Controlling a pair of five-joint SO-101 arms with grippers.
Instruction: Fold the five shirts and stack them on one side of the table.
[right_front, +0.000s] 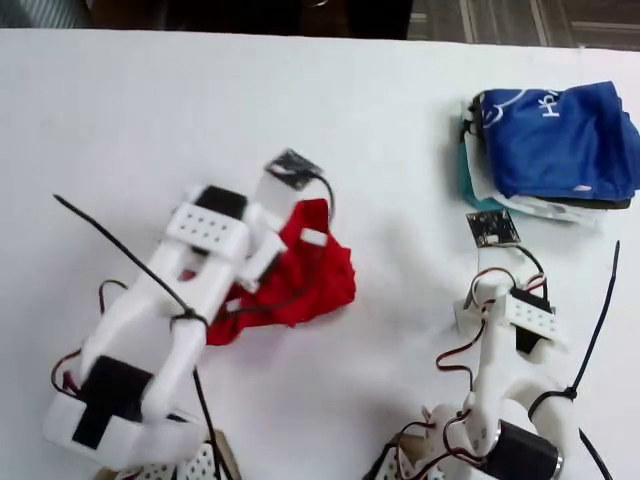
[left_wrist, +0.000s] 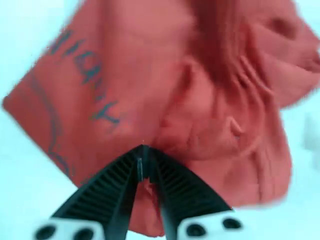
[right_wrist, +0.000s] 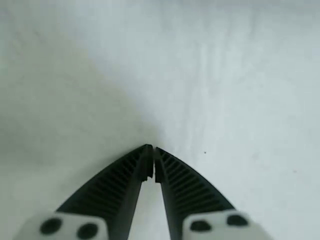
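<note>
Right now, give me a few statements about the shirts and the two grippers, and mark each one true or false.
1. The red shirt lies crumpled, not folded. True.
2. A blue shirt tops the stack. True.
3. The right gripper holds a shirt. False: it is shut over bare table.
4. The stack sits next to the left gripper. False: it is on the far right side, beyond the right arm.

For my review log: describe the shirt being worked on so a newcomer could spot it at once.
On the white table, look left of the folded shirt stack topped in blue. The crumpled red cloth shirt lies under the left arm, the only red, unfolded one.
</note>
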